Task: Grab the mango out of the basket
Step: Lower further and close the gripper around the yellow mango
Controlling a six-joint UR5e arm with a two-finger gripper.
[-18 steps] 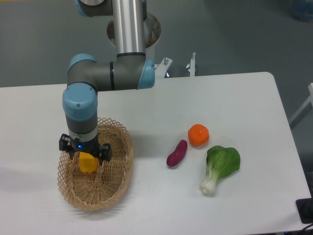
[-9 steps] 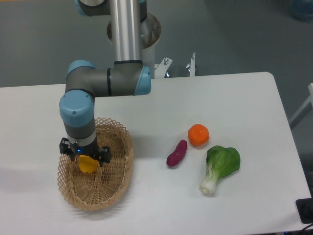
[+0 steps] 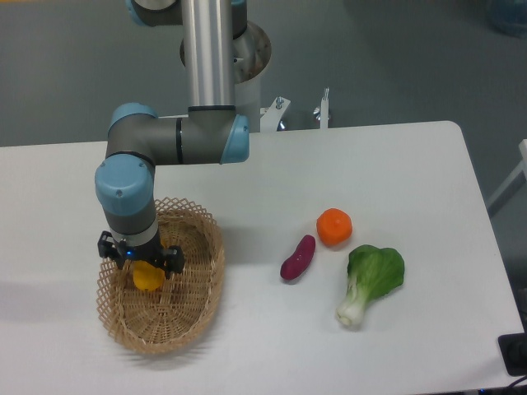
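White surface (image 3: 395, 164), arm lowered into the basket (image 3: 193, 284) at left.
I see the tool (image 3: 142, 265) inside the basket, its fingers open at the mango (image 3: 148, 277). An orange (image 3: 334, 227), a purple tuber (image 3: 297, 257) and a bok choy (image 3: 369, 281) lie well apart at right.

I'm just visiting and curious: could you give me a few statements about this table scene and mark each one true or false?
1. The mango is inside the basket. True.
2. The gripper hangs over the orange. False: it is over the basket, right at the mango.
3. The purple tuber lies in the basket. False: it lies on the table, beside the orange.
4. The leafy green lies on the table right of the tuber. True.
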